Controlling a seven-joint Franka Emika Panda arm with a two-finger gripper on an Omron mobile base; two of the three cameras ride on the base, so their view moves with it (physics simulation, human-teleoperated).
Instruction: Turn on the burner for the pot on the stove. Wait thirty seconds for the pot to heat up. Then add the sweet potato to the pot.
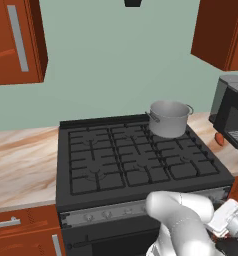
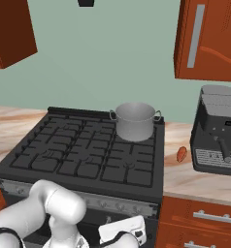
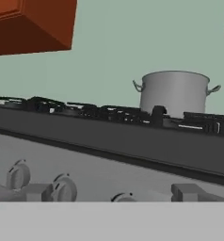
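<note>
Flat, even rendered light (slightly soft)

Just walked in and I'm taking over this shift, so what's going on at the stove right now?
The white robot arm is working low in front of the wide black gas stove, its hand camera facing the silver knob strip. The shiny metal stockpot sits on the back right burner. The small orange-red sweet potato lies untouched on the counter between the stove and the dark coffee machine. Whether the end effector is open cannot be told.
</note>
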